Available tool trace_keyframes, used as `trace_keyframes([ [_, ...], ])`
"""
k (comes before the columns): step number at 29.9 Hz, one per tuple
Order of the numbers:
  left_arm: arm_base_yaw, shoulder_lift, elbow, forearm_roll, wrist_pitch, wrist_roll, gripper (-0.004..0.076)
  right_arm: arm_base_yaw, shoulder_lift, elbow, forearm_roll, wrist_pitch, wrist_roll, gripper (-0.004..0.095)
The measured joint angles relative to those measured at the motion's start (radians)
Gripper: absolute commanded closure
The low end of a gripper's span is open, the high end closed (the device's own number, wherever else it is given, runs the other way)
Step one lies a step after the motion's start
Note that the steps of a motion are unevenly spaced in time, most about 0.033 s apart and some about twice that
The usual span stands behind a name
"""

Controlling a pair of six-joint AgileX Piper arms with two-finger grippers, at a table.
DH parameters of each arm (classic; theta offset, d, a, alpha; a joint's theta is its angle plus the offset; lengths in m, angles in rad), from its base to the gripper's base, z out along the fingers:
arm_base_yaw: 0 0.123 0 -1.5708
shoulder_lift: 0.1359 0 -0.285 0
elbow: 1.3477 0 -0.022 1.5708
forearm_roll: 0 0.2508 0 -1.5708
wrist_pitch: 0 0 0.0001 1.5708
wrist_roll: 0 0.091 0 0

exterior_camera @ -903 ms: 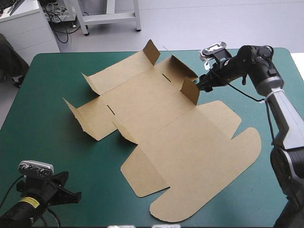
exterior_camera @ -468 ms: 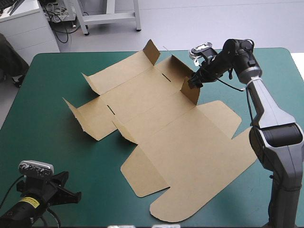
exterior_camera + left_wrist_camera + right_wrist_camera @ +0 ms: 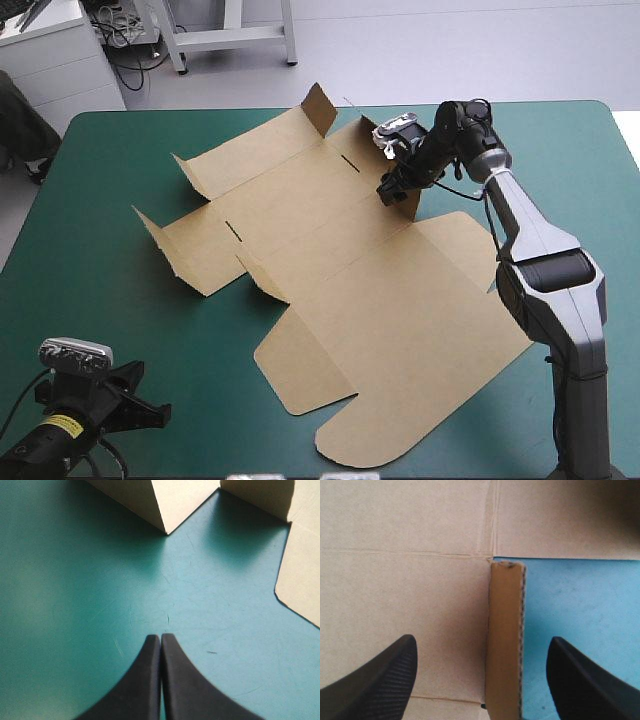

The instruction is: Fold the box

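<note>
The brown box (image 3: 380,300) lies as a cut sheet in the middle of the table, with several small flaps raised along its far half. My right gripper (image 3: 388,190) hovers over the upright flap (image 3: 405,195) at the sheet's far right. In the right wrist view this gripper (image 3: 481,642) is open, and the flap's edge (image 3: 505,645) stands between its fingers without touching either. My left gripper (image 3: 150,410) rests low at the near left corner, away from the sheet. It is shut (image 3: 161,645) over bare cover, with the box's corner (image 3: 145,500) well ahead of it.
Bare teal-green cover (image 3: 90,260) surrounds the sheet on the left and near sides. The large rounded lid panel (image 3: 440,400) reaches toward the table's near edge. Beyond the far left corner stands a white cabinet (image 3: 50,50).
My right gripper has moved left along the far side, from beside the upright flap to straddling it. The left arm and the sheet have not moved.
</note>
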Motion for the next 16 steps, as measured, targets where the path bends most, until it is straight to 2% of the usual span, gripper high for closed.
trace_keyframes([
  [3,0.0,0.0,0.0,0.0,0.0,0.0,0.0756,0.0,0.008,0.0,-0.004,-0.009,0.0,0.045],
  [6,0.0,0.0,0.0,0.0,0.0,0.0,0.0756,0.0,0.009,0.0,-0.004,-0.027,0.0,0.0646],
  [9,0.0,0.0,0.0,0.0,0.0,0.0,0.0756,0.0,0.01,0.0,-0.004,-0.036,0.0,0.0893],
  [10,0.0,0.0,0.0,0.0,0.0,0.0,0.0756,0.0,0.012,0.0,-0.004,-0.038,0.0,0.0928],
  [16,0.0,0.0,0.0,0.0,0.0,0.0,0.0756,0.0,0.028,0.0,-0.003,-0.057,0.0,0.0931],
])
